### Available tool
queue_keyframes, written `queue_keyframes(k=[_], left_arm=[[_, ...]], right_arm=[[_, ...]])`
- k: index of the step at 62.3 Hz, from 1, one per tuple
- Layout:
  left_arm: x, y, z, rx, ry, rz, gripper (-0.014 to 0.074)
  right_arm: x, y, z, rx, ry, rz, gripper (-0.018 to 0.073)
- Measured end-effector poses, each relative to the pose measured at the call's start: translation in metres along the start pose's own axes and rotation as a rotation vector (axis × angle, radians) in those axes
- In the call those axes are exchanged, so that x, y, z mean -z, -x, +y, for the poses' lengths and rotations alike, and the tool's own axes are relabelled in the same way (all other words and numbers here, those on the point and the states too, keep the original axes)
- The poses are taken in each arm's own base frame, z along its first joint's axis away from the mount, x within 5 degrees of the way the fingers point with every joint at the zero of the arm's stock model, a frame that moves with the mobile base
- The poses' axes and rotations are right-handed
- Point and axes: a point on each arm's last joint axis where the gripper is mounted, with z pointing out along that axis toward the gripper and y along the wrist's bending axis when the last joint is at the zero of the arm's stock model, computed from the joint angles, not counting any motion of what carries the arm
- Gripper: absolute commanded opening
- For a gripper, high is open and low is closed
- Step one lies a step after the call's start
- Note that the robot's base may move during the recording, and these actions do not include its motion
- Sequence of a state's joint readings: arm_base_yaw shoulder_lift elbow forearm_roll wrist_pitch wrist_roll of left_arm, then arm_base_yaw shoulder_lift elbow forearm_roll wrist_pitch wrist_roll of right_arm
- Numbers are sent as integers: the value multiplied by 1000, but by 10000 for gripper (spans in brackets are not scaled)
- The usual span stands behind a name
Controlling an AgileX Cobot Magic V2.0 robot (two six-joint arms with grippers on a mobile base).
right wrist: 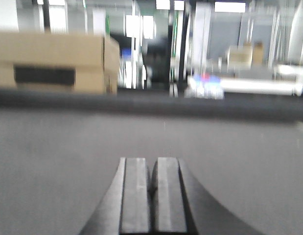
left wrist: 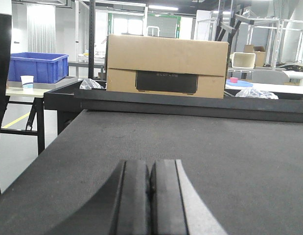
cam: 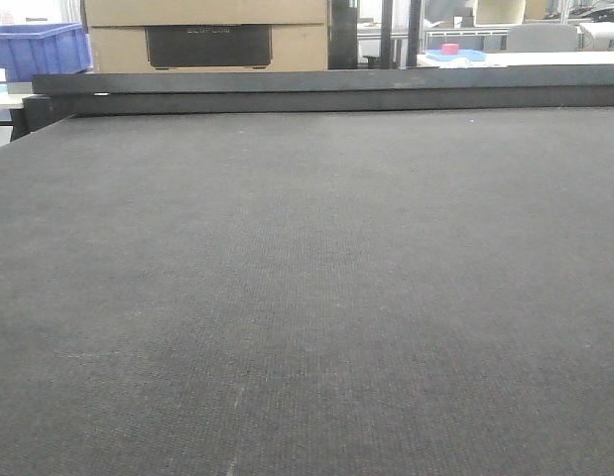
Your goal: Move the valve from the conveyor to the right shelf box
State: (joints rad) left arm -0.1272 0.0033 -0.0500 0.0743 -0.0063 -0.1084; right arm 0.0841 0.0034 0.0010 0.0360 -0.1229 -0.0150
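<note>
The conveyor [cam: 307, 297] fills the front view as a wide dark grey woven belt, with a black bar frame [cam: 326, 91] along its far edge. No valve shows on it in any view, and the right shelf box is out of view. My left gripper [left wrist: 151, 164] hovers low over the belt [left wrist: 215, 147], jaws pressed together with nothing between them. My right gripper [right wrist: 152, 161] sits the same way over the belt [right wrist: 68, 147], shut and empty; its view is blurred.
A cardboard box [left wrist: 166, 66] stands just beyond the frame [left wrist: 190, 105]. A blue bin [left wrist: 36, 67] and a white cup [left wrist: 27, 82] rest on a table at the left. Crumpled plastic [left wrist: 256, 93] lies behind the frame at right. Shelving and desks stand far back.
</note>
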Motion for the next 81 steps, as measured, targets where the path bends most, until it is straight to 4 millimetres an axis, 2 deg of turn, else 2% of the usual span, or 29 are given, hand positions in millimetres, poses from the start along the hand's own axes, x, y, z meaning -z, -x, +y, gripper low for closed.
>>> queue_keyframes(k=[7, 12, 19, 25, 33, 47, 55, 62, 70, 81], left_arm=[[6, 38, -1, 1, 8, -29, -111], [12, 67, -1, 2, 13, -48, -111], [11, 97, -1, 3, 23, 0, -111], [-3, 119, -1, 4, 31, 83, -111], [-29, 138, -3, 31, 33, 225, -111], [-100, 141, -5, 72, 42, 582, -111], [-138, 138, -7, 97, 44, 784, -111], [-163, 134, -8, 110, 43, 900, -111], [-186, 130, -8, 111, 46, 940, -111], [-196, 120, -8, 113, 49, 987, -111]], right_arm=[[0, 17, 0, 0, 0, -81, -169], [2, 43, 1, -1, 2, -150, -169], [6, 78, 2, -1, 6, -178, -169], [0, 94, 3, 0, 8, -90, -169], [-17, 112, 3, 0, 11, 61, -169], [-67, 130, 5, 1, 11, 298, -169], [-96, 129, 5, 1, 13, 516, -169], [-116, 132, 6, 0, 16, 704, -169], [-137, 126, 6, -2, 19, 909, -169], [-162, 109, 7, -5, 20, 1075, -169]])
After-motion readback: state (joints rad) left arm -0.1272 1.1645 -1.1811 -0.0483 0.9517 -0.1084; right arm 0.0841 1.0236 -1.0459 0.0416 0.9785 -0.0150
